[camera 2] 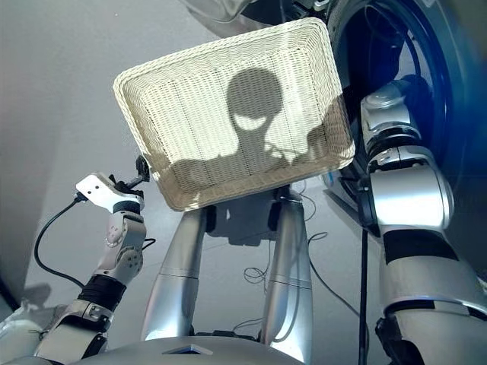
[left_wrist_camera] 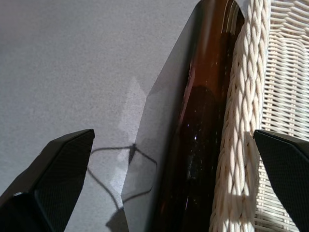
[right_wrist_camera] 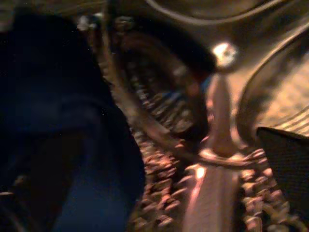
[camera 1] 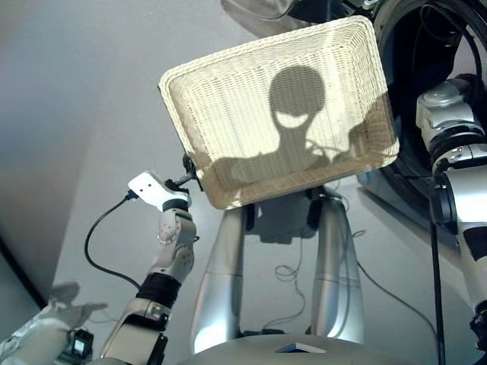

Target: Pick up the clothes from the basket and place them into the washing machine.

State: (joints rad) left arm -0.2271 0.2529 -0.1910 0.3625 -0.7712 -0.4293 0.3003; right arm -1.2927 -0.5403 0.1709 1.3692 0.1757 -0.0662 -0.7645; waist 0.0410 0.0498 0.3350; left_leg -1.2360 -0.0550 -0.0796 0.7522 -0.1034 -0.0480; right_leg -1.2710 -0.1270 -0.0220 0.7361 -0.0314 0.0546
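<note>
Head views: basket (camera 1: 228,91) sits empty, no garment left in it. Left gripper (camera 1: 185,179) is parked at its near-left corner, probably steadying or just waiting there. Right arm reaches into the washing machine (camera 2: 456,114) porthole; that hand is hidden inside, presumably delivering cloth.

Left wrist view: left fingers (left_wrist_camera: 53,179) spread wide, holding nothing. The braided basket rim runs between them, close against the far finger; a glossy dark brown surface (left_wrist_camera: 203,121) lies just beside the rim.

Right wrist view: navy blue garment (right_wrist_camera: 63,135) hangs just ahead of the right gripper, covering one side, against the perforated steel drum (right_wrist_camera: 159,121). One finger (right_wrist_camera: 285,159) shows; grip cannot be told.
</note>
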